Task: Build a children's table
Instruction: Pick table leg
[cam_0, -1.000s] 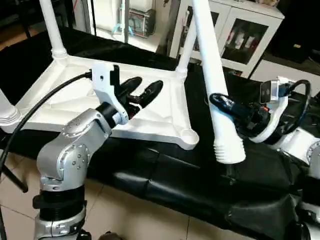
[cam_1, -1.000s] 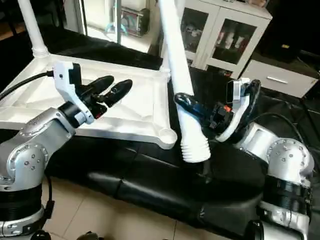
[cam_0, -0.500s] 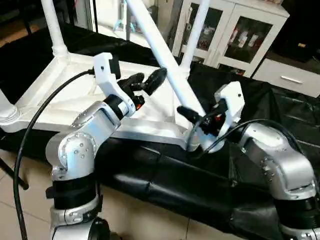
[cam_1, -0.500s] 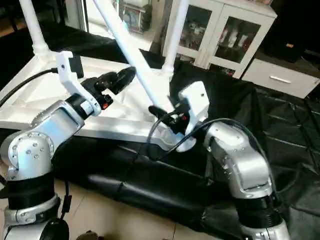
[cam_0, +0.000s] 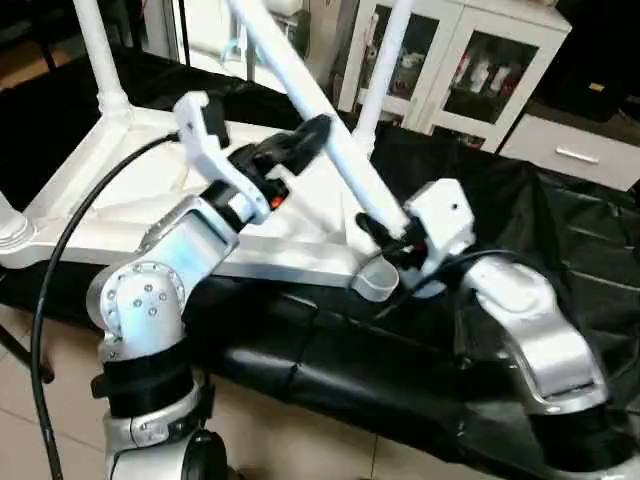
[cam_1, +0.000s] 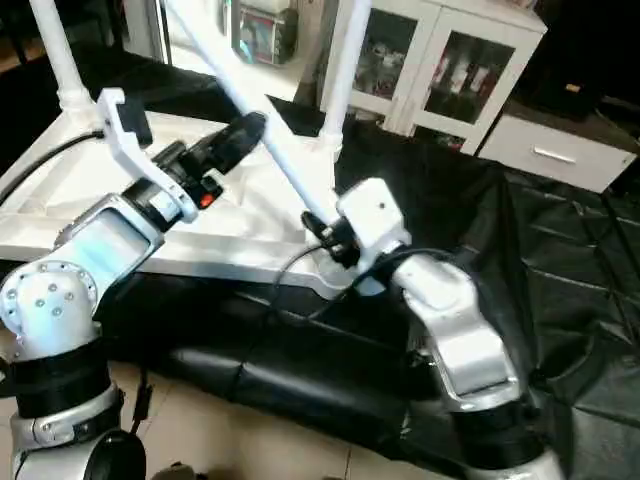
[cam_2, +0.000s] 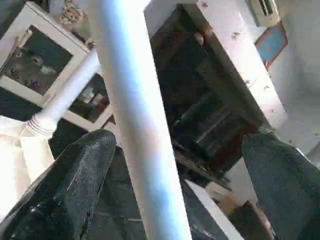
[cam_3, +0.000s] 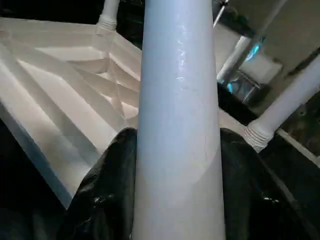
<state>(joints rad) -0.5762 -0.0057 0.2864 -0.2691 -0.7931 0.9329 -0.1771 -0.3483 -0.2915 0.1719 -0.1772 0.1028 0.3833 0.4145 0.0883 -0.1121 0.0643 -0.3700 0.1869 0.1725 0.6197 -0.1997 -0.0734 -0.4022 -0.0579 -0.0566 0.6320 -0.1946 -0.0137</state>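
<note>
The children's table top (cam_0: 130, 205) lies upside down on a black-covered bench, ribbed underside up. Three white legs stand in corner sockets: back left (cam_0: 98, 55), near left (cam_0: 8, 228) and back right (cam_0: 385, 60). The fourth leg (cam_0: 300, 85) leans steeply up to the left, held in the air beside the near right socket (cam_0: 372, 283). My right gripper (cam_0: 385, 232) is shut on the leg's lower part, its fingers (cam_3: 107, 190) pressed on both sides. The leg's bottom end is hidden behind that gripper. My left gripper (cam_2: 177, 142) is open and straddles the leg (cam_2: 135, 125) higher up.
Black cloth (cam_0: 560, 230) covers the bench to the right of the table top. White glass-door cabinets (cam_0: 470, 70) stand behind. My left arm's black cable (cam_0: 70, 240) loops across the table top's near left side. Tiled floor (cam_0: 40, 400) lies below the bench edge.
My right gripper swung the leg from upright at the right to a steep lean, lower end now in the air beside the near right socket. My left gripper rose and now straddles the leg.
</note>
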